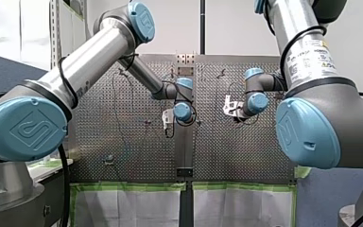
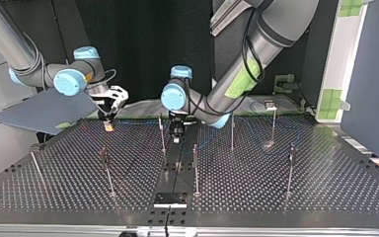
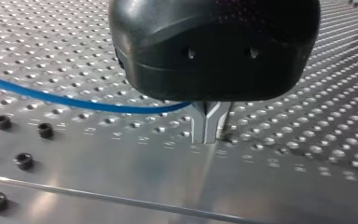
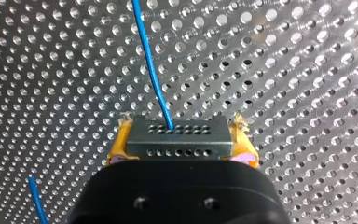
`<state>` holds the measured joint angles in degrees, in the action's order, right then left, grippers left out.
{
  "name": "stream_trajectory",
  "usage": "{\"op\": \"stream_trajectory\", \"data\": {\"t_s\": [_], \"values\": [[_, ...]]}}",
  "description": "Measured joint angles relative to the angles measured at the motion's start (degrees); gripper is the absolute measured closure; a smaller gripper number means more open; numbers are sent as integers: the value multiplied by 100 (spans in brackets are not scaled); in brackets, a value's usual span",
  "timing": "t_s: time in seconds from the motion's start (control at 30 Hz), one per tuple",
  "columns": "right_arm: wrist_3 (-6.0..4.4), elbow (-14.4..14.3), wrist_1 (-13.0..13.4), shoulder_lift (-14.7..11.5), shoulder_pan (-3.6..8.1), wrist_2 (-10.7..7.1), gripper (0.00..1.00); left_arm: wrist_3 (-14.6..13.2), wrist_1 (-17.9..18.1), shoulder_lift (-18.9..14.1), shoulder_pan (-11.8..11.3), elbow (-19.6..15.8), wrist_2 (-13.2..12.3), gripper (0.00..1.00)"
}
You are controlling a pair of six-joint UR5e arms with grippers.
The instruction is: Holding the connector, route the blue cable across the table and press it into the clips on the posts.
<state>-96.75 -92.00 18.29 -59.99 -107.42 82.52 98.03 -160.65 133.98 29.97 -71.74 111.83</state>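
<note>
In the front view you are seeing both arms reaching to mid-frame over the table. In the top view my right gripper is hovering at upper left and my left gripper at centre, while blue cable is already running among the posts on the right, so I judge the routing is well under way. In the left wrist view the metal fingers are closed together above the table, the thin blue cable held between them, and in the right wrist view yellow pads are pinching the grey, hole-dotted connector, with the cable leading out ahead.
</note>
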Motion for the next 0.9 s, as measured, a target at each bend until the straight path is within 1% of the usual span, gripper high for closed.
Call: {"op": "stream_trajectory", "data": {"t_s": [0.13, 0.17, 0.2, 0.23, 0.3, 0.33, 0.37, 0.4, 0.43, 0.47, 0.5, 0.53, 0.57, 0.63, 0.67, 0.7, 0.73, 0.77, 0.8, 0.83, 0.9], "values": [[12, 9, 0, 0, 50, -45, 100, 1, -39, -1, -4, 55, 1, 100], [15, 9, -1, 0, 59, -54, 100, 4, -46, 0, -4, 59, 1, 92], [17, 11, -2, 0, 66, -61, 100, 6, -55, -1, -5, 62, 1, 89], [21, 11, -4, 0, 73, -67, 100, 10, -62, -1, -6, 64, 1, 89], [23, 11, -6, -1, 83, -74, 100, 17, -81, -1, -5, 64, 1, 79], [24, 12, -7, 0, 90, -79, 100, 19, -91, -1, -3, 64, 1, 79], [26, 12, -9, 0, 94, -83, 100, 20, -105, -1, -1, 65, 1, 74], [27, 12, -11, 0, 99, -86, 100, 21, -126, -1, 1, 65, 1, 66], [28, 13, -13, 0, 104, -90, 100, 21, -145, -1, 2, 65, 1, 66], [29, 13, -14, -1, 107, -91, 100, 21, -163, -1, 4, 64, 1, 60], [31, 12, -15, -1, 110, -92, 100, 21, -186, -1, 7, 62, 1, 53], [34, 13, -16, -1, 113, -93, 100, 20, -203, -1, 7, 59, 1, 53], [35, 14, -16, 0, 115, -94, 100, 18, -220, -1, 9, 56, 3, 46], [38, 17, -20, 0, 116, -95, 100, 10, -259, 0, 11, 52, 7, 46], [38, 20, -22, -1, 117, -95, 100, 7, -273, 1, 13, 52, 10, 36], [39, 22, -26, 0, 118, -95, 100, 3, -293, 1, 16, 51, 21, 32], [39, 25, -29, -1, 118, -95, 100, 1, -307, 0, 16, 51, 37, 32], [39, 25, -30, 0, 119, -95, 100, 0, -320, 0, 17, 50, 57, 27], [40, 26, -32, -1, 119, -95, 100, -1, -340, 0, 20, 50, 84, 18], [40, 26, -33, 0, 120, -95, 100, -2, -360, 0, 25, 49, 102, 18], [40, 27, -35, -1, 120, -95, 100, -4, -413, 0, 36, 49, 126, 0]]}}
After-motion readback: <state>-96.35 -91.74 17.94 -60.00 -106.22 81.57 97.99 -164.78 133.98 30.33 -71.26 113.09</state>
